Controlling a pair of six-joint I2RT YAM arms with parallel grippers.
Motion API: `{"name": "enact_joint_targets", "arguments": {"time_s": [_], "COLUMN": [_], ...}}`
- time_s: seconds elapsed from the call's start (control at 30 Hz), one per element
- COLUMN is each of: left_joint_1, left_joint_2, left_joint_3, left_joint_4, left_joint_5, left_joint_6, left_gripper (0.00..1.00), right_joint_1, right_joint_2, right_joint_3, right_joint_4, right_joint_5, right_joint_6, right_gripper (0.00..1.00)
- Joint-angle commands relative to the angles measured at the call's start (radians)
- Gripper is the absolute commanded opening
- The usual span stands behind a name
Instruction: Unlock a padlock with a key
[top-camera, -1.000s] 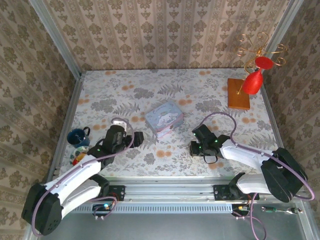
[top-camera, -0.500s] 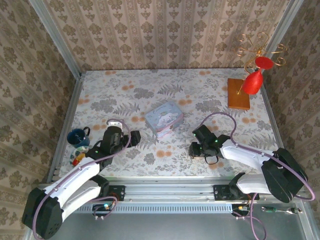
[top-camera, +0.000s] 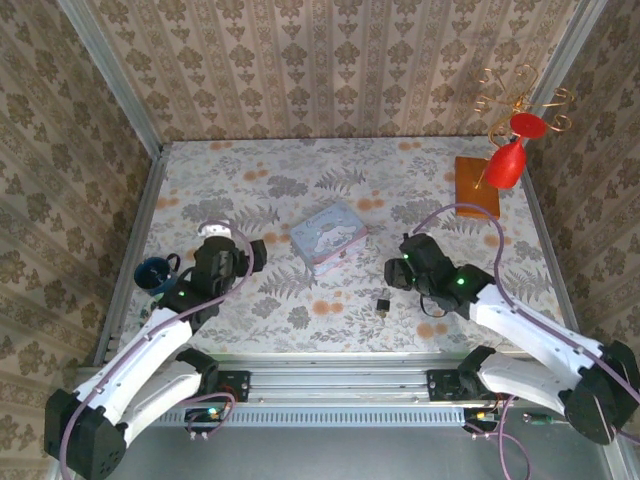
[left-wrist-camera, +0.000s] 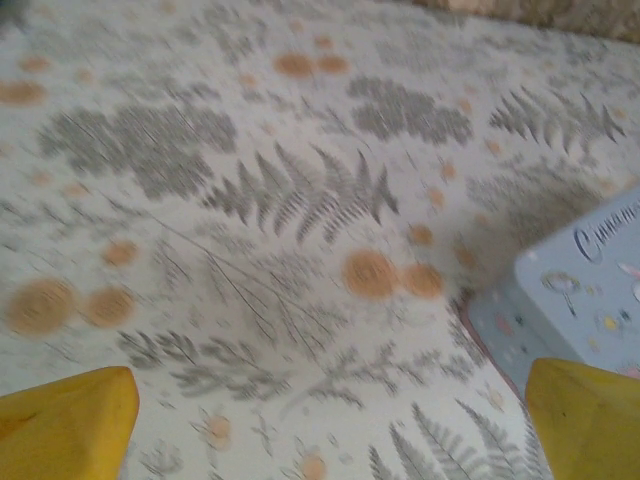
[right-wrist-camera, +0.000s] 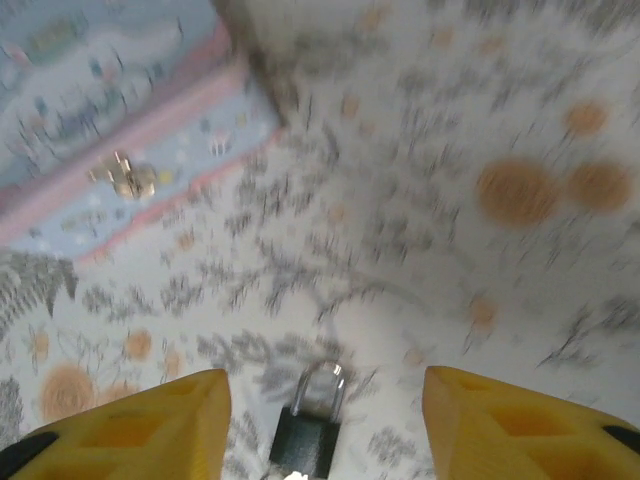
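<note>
Near the tin (top-camera: 328, 236) (lid shut), padlock (top-camera: 382, 303) lying free

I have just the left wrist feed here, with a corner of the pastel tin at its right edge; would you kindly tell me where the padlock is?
Observer: From above, the padlock lies on the table, nearer the arm bases than the pastel tin and a little to its right.
Operator: Thank you. Is the right gripper holding it?
Observer: No. The right gripper is open, and in the right wrist view the padlock sits between its yellow fingers without touching either.
Operator: Which way does the shackle face?
Observer: In that wrist view the shackle is the end farther from the camera.
</note>
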Motion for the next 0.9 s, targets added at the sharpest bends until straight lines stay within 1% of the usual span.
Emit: {"name": "enact_joint_targets", "arguments": {"time_s": [0.0, 0.07, 0.1, 0.13, 0.17, 0.23, 0.3, 0.33, 0.37, 0.4, 0.47, 0.53, 0.6, 0.67, 0.77, 0.87], "left_joint_1": [0.005, 0.006, 0.005, 0.005, 0.005, 0.006, 0.016, 0.024, 0.035, 0.049, 0.06, 0.065, 0.118, 0.146, 0.199, 0.25], "left_joint_2": [-0.021, -0.049, -0.064, -0.084, -0.105, -0.149, -0.195, -0.212, -0.218, -0.214, -0.191, -0.131, -0.063, 0.014, 0.129, 0.248], "left_joint_3": [-0.005, -0.052, -0.076, -0.12, -0.18, -0.305, -0.417, -0.455, -0.475, -0.478, -0.452, -0.43, -0.43, -0.423, -0.424, -0.425], "left_joint_4": [0.034, 0.143, 0.198, 0.295, 0.416, 0.651, 0.819, 0.866, 0.892, 0.893, 0.83, 0.794, 0.831, 0.863, 0.955, 1.06], "left_joint_5": [-0.181, -0.256, -0.267, -0.268, -0.265, -0.232, -0.156, -0.127, -0.119, -0.11, -0.102, -0.115, -0.105, -0.073, -0.018, 0.007], "left_joint_6": [0.131, 0.197, 0.245, 0.312, 0.395, 0.526, 0.591, 0.599, 0.594, 0.598, 0.625, 0.627, 0.602, 0.595, 0.586, 0.587], "left_gripper": [1.0, 1.0, 1.0, 1.0, 1.0, 1.0, 1.0, 1.0, 1.0, 1.0, 1.0, 1.0, 1.0, 1.0, 1.0, 1.0], "right_joint_1": [0.002, 0.003, 0.002, 0.002, 0.001, -0.004, -0.011, -0.015, -0.017, -0.021, -0.028, -0.041, -0.059, -0.092, -0.141, -0.179], "right_joint_2": [-0.077, -0.141, -0.172, -0.212, -0.251, -0.317, -0.361, -0.374, -0.38, -0.379, -0.362, -0.326, -0.285, -0.247, -0.207, -0.168], "right_joint_3": [-0.031, -0.09, -0.121, -0.157, -0.19, -0.25, -0.292, -0.305, -0.314, -0.32, -0.331, -0.363, -0.407, -0.445, -0.492, -0.519], "right_joint_4": [0.081, 0.18, 0.228, 0.283, 0.335, 0.431, 0.498, 0.521, 0.537, 0.549, 0.573, 0.64, 0.736, 0.816, 0.918, 0.993], "right_joint_5": [0.183, 0.236, 0.257, 0.278, 0.301, 0.342, 0.353, 0.364, 0.375, 0.385, 0.399, 0.402, 0.418, 0.41, 0.349, 0.284], "right_joint_6": [-0.125, -0.192, -0.233, -0.274, -0.306, -0.365, -0.435, -0.461, -0.482, -0.506, -0.554, -0.64, -0.713, -0.729, -0.714, -0.715], "right_gripper": [0.61, 0.62, 0.63, 0.66, 0.72, 0.79, 0.82, 0.89, 0.92, 0.99, 1.0, 1.0, 1.0, 1.0, 1.0, 1.0]}}
